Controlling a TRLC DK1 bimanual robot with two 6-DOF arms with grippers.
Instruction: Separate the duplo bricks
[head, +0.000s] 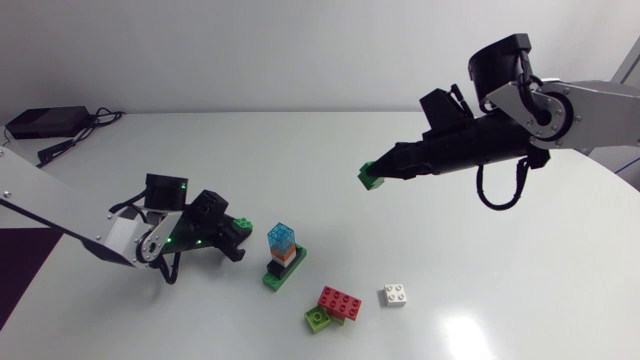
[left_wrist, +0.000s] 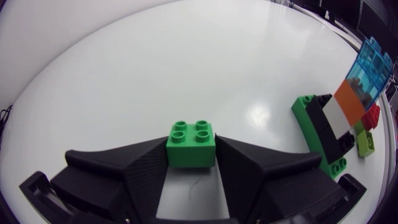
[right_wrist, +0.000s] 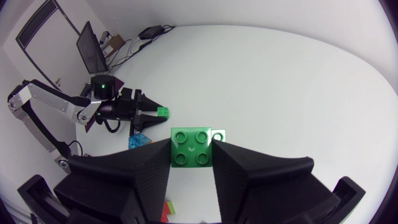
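The left arm (head: 60, 215) comes in low from the table's (head: 470, 260) left edge. Its wrist is bent so that the left gripper (head: 240, 228) points toward the tower (head: 283, 255) and sits just beside it on the tower's left. Its fingers are closed partway and press from both sides on a green brick (left_wrist: 191, 143), studs up and held low over the table. Whether the brick touches the surface cannot be told.

The tower (left_wrist: 336, 118) stands upright, with a green base, then black, white and orange layers, and a clear blue piece on top.

The right arm (head: 580, 105) enters from the right edge and stretches high toward the middle, forearm nearly level. The right gripper (head: 375, 176) tips downward, well apart from the tower, beyond it and to its right. Its fingers (right_wrist: 143, 168) are closed partway on a second green brick (right_wrist: 193, 148), one finger against each side, with the brick lifted clear of the table.

A red brick (head: 340, 300) lies on a lime brick (head: 318, 319) near the tower, in front of it and to its right. A white brick (head: 395, 294) lies farther from the tower on that same side.
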